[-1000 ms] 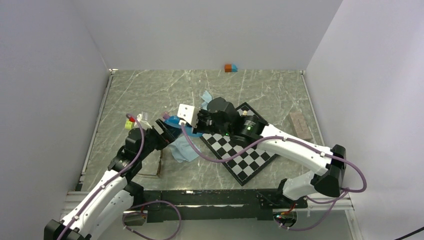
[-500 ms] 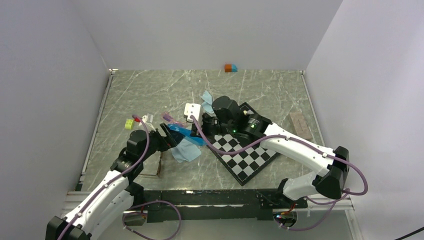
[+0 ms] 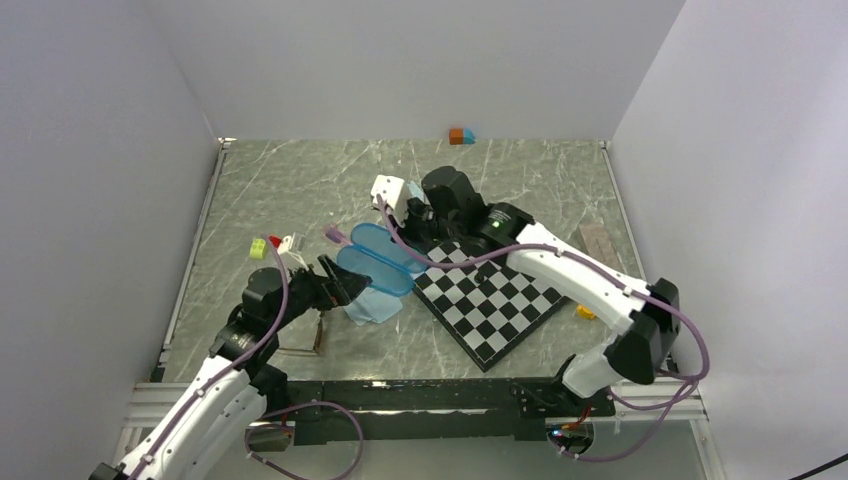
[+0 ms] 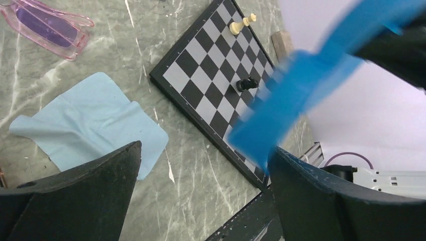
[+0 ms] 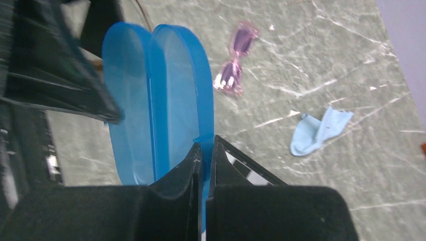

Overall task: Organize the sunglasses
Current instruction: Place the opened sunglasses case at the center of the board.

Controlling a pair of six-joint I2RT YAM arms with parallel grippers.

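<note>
Blue case (image 5: 166,100): held open above the table (image 3: 300,180), its rim pinched by the right gripper (image 5: 203,150). The smooth, rigid plastic is judged slippery.
Left gripper (image 4: 205,149): its fingers are spread wide with nothing held, just beside the case.
Brown sunglasses (image 3: 319,335): laid near the table's front edge. The thin frame is judged fragile and is best taken at the bridge.
Purple sunglasses (image 4: 47,27): laid beyond the cloth (image 4: 90,120). They are judged light and stiff, and are best gripped across the bridge.

An open blue case (image 3: 375,258), its two shells side by side, hangs over a light-blue cloth (image 3: 372,305). At its 4 o'clock a tilted chessboard (image 3: 490,300) carries a white piece (image 4: 242,23) and a black piece (image 4: 246,83). From the board, an orange-and-blue block (image 3: 461,136) sits at 12 by the back wall, a brown block (image 3: 597,240) at 2, and a yellow-green block (image 3: 258,249) well off at 9.
</note>
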